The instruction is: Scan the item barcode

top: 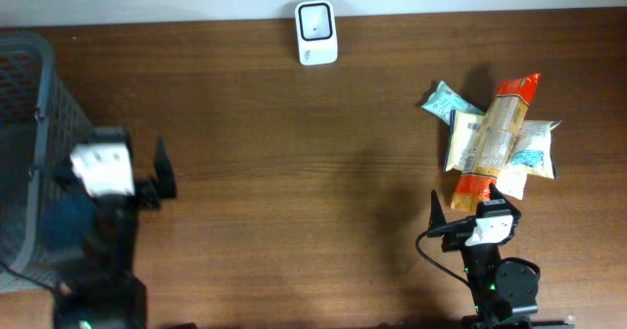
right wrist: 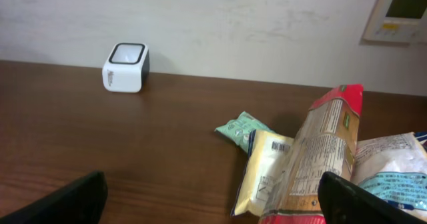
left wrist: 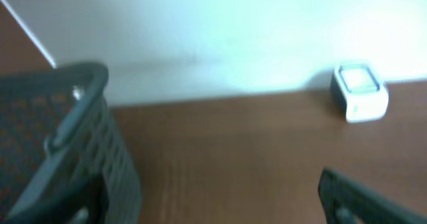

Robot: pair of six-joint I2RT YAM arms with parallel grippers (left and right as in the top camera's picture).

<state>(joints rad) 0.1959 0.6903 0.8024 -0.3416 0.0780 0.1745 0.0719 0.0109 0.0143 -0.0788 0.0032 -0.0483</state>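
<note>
A pile of snack packets lies at the table's right. In it, a long red-and-orange packet (top: 502, 133) (right wrist: 327, 154) rests over a yellow packet (top: 463, 141) (right wrist: 263, 171) whose barcode faces up. A green packet (top: 444, 101) (right wrist: 241, 129) and a white-blue one (top: 535, 153) (right wrist: 393, 167) lie beside them. The white scanner (top: 316, 32) (left wrist: 360, 92) (right wrist: 125, 67) stands at the far edge by the wall. My right gripper (top: 468, 204) (right wrist: 220, 201) is open just in front of the pile, holding nothing. The left gripper (top: 106, 151) (left wrist: 217, 204) is open and empty beside the basket.
A dark mesh basket (top: 34, 94) (left wrist: 67, 117) stands at the left edge, close against my left gripper's left finger. Bare brown tabletop (top: 294, 172) stretches between the two arms up to the scanner. A white wall panel (right wrist: 400, 11) hangs behind the pile.
</note>
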